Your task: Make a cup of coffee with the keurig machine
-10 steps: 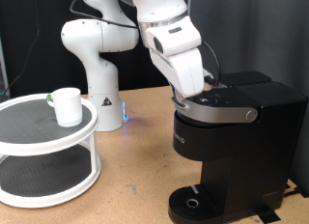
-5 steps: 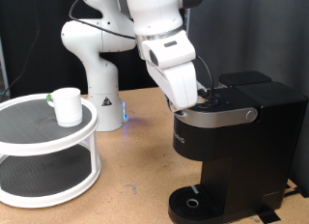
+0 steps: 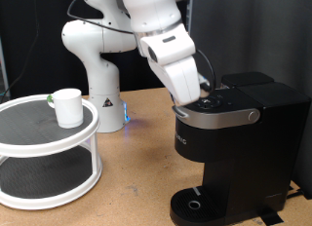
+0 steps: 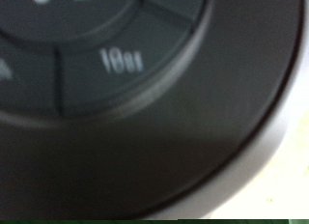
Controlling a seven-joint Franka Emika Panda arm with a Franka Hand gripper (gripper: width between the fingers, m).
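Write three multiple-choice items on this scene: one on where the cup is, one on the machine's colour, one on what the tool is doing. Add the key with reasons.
1. Where is the cup?
A. On the machine's drip tray
B. On the top tier of the round white stand
C. Between the tool's fingers

2. What colour is the machine?
A. Black
B. White
C. Red

3. Where is the tool?
A. Hovering over the cup
B. Resting on the table
C. Down at the machine's top buttons

Key: 1 B, the cup stands on the stand at the exterior view's left, and the drip tray is bare. 2 A, its body is black with a silver lid handle. 3 C, the tool meets the machine's top, and the wrist view is filled by a dark button panel.
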